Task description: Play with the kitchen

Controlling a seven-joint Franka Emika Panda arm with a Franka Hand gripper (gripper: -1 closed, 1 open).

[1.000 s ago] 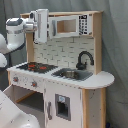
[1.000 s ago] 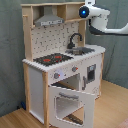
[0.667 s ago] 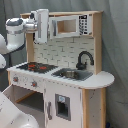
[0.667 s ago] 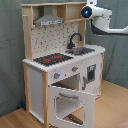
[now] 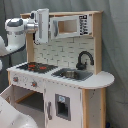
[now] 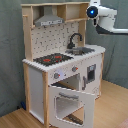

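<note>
A grey-green curtain (image 5: 116, 50) closes off the background in both exterior views, and a wooden floor (image 6: 112, 107) is seen under the kitchen (image 6: 65, 65) in the second exterior view. The kitchen stands upright on that floor, white with light-wood edges. The gripper (image 5: 42, 41) is held high, at the level of the top shelf; in the first exterior view it hangs beside the white microwave, and whether the jaws are open or closed cannot be told, since the fingers are not made out. Below the jaws lies the black and red hob (image 5: 36, 66). Toward the first exterior view's right of the jaws the microwave (image 5: 70, 26) is set at about the same height, and lower on that side the black faucet (image 5: 84, 59) curves over the sink (image 5: 72, 74). Far below the jaws the windowed oven door (image 6: 70, 104) is seen hanging open in the second exterior view.
</note>
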